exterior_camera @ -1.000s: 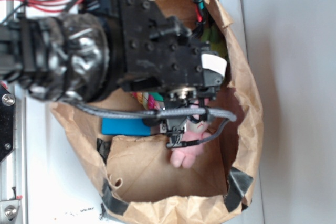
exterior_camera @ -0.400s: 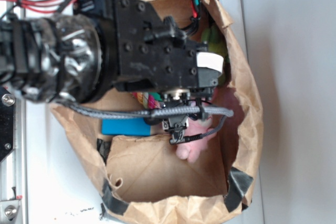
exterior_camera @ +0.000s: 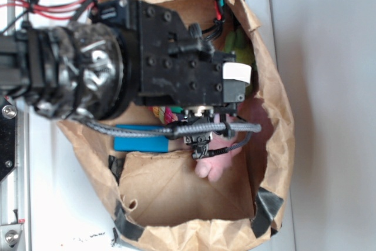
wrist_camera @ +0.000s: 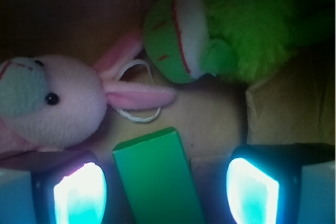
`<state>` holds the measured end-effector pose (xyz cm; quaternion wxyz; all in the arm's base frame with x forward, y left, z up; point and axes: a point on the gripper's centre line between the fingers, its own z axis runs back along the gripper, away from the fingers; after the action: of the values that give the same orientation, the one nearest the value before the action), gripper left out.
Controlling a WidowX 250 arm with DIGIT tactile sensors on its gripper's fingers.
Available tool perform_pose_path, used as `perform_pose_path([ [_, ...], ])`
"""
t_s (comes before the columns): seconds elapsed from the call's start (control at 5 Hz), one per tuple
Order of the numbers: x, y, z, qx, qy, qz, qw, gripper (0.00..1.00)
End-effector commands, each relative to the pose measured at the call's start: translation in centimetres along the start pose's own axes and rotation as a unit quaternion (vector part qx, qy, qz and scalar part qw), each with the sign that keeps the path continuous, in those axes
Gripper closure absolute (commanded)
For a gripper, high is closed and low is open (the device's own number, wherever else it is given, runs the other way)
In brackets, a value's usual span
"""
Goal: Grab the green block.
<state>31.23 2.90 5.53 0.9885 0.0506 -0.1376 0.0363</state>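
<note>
The end effector (wrist_camera: 165, 192) is hanging with its fingers (wrist_camera: 79, 195) spread wide, straddling the green block (wrist_camera: 157, 179) lying between them, untouched. Beyond are sitting a pink plush rabbit (wrist_camera: 50, 100) and a lime-green plush toy (wrist_camera: 231, 27), inside a paper bag (exterior_camera: 276, 121).

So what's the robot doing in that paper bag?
The robot arm is reaching down into a brown paper bag full of toys. It wants the green block, which lies flat on the bottom. Its hand is open, with one finger on each side of the block, not squeezing it yet. A pink bunny and a fuzzy green plush toy lie just past the block, and a blue block sits elsewhere in the bag.
</note>
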Motion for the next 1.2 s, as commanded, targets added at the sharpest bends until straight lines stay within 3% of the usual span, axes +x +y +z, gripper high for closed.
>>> perform_pose_path([
  [0.0, 0.3, -1.8, 0.0, 0.003, -0.028, -0.017, 0.999, 0.0],
  [1.0, 0.2, -2.3, -1.3, 0.008, -0.052, -0.048, 0.997, 0.0],
])
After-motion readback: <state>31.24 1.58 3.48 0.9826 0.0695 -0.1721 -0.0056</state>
